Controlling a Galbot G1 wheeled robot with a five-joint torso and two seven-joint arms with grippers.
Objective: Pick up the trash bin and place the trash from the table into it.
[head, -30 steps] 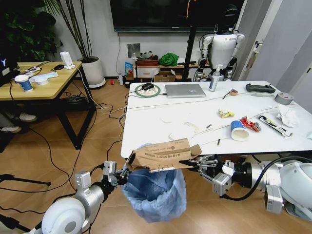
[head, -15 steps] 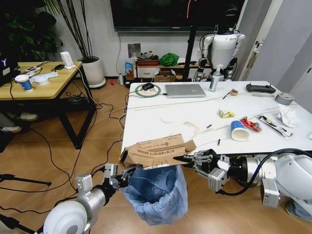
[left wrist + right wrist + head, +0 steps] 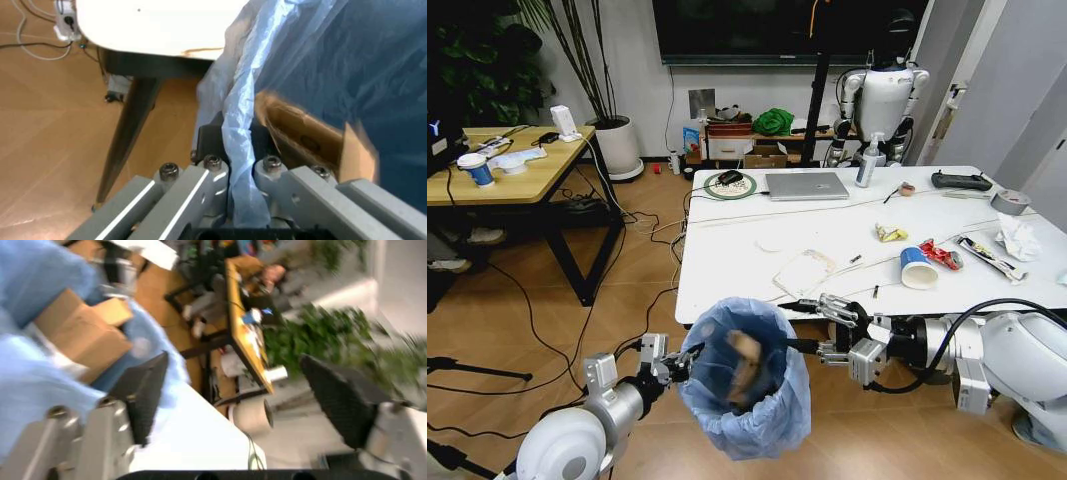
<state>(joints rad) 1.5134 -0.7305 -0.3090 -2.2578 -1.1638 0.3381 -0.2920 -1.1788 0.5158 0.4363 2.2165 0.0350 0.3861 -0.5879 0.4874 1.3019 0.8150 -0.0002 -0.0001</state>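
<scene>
The trash bin (image 3: 749,400), lined with a baggy light-blue bag, hangs just off the front edge of the table (image 3: 727,262). My left gripper (image 3: 681,362) is shut on its rim, the bag film (image 3: 239,150) pinched between the fingers. A brown cardboard packet (image 3: 743,366) lies inside the bin, also seen through the bag (image 3: 300,136) and from the right wrist (image 3: 79,336). My right gripper (image 3: 793,325) stands open beside the bin's rim, holding nothing, pads (image 3: 144,390) wide apart. On the table lie a white paper sheet (image 3: 802,272), a blue-white cup (image 3: 917,267), red (image 3: 943,256) and yellow (image 3: 889,234) wrappers and a tissue (image 3: 1019,238).
A silver laptop (image 3: 806,185), a bottle (image 3: 867,164), a black controller (image 3: 960,181) and a grey tape roll (image 3: 1010,201) sit along the table's far side. A wood-topped desk (image 3: 507,172) stands at left, cables trail over the floor, and a white humanoid (image 3: 887,95) stands behind.
The cardboard packet, held over the bin by my right gripper before, has dropped into the bin. My right gripper has opened. The left gripper keeps its hold on the rim.
</scene>
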